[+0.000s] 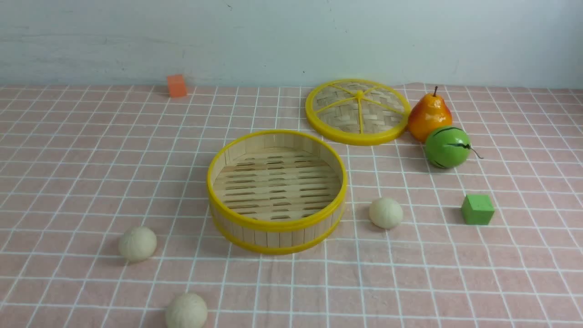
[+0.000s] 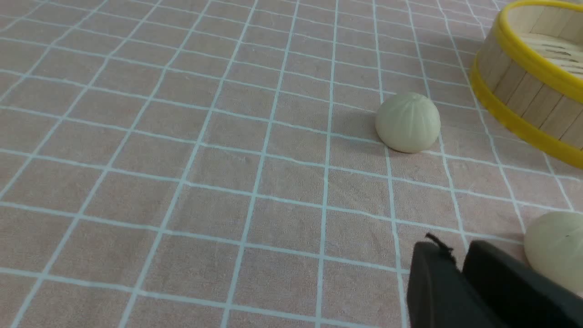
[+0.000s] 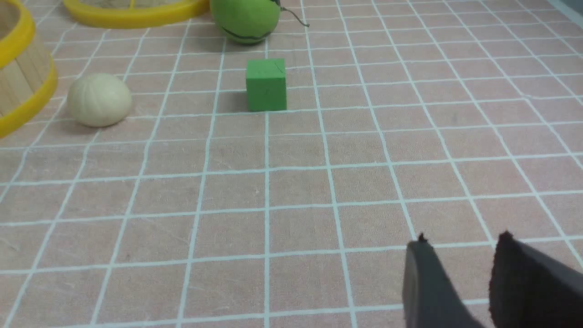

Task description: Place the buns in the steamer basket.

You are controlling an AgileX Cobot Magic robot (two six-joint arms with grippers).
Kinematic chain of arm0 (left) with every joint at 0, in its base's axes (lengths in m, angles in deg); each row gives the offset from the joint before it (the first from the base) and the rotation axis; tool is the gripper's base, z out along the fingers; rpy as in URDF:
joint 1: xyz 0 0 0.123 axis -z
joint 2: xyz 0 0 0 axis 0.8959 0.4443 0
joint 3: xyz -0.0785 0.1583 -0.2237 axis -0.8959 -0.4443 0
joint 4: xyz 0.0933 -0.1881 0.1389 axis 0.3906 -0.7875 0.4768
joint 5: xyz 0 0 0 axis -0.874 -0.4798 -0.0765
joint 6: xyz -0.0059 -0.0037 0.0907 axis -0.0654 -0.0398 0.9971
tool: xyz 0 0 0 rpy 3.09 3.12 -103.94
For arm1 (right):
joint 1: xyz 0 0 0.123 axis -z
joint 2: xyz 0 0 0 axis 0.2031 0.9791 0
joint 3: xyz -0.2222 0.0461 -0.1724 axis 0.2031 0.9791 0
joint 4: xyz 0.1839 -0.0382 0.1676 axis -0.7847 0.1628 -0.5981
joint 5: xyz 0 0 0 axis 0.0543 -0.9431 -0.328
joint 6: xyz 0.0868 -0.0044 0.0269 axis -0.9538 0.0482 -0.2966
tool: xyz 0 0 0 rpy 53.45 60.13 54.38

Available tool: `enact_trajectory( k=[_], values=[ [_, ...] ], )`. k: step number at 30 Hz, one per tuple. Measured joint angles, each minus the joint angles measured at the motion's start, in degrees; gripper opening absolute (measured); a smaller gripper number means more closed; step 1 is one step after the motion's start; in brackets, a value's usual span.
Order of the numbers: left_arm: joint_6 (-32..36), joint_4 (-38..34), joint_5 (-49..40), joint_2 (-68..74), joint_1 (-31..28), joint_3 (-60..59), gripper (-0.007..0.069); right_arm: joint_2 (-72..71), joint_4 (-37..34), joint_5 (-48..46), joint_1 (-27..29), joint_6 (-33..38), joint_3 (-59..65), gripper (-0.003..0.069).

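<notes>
The steamer basket [image 1: 276, 223] stands empty mid-table. Three cream buns lie on the cloth around it: one to its left [image 1: 137, 243], one near the front edge [image 1: 186, 311], one to its right [image 1: 386, 212]. Neither gripper shows in the front view. In the left wrist view my left gripper [image 2: 457, 248] is slightly open and empty, low over the cloth, beside one bun [image 2: 555, 250]; another bun [image 2: 408, 122] and the basket [image 2: 528, 77] lie beyond. In the right wrist view my right gripper [image 3: 460, 239] is slightly open and empty, well short of the right bun [image 3: 99, 100].
The woven lid [image 1: 358, 111] lies behind the basket. A pear [image 1: 429, 116] and a green striped fruit [image 1: 447, 147] sit next to it. A green cube [image 1: 477, 209] lies right of the right bun, also in the right wrist view [image 3: 266, 85]. An orange block [image 1: 176, 85] stands by the wall.
</notes>
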Motion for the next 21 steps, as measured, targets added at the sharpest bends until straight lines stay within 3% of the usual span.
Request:
enact_trajectory(
  k=[21],
  values=[
    [0.0, 0.0, -0.66, 0.0, 0.0, -0.06, 0.0115, 0.0, 0.0, 0.0, 0.0, 0.0, 0.0, 0.0239]
  ],
)
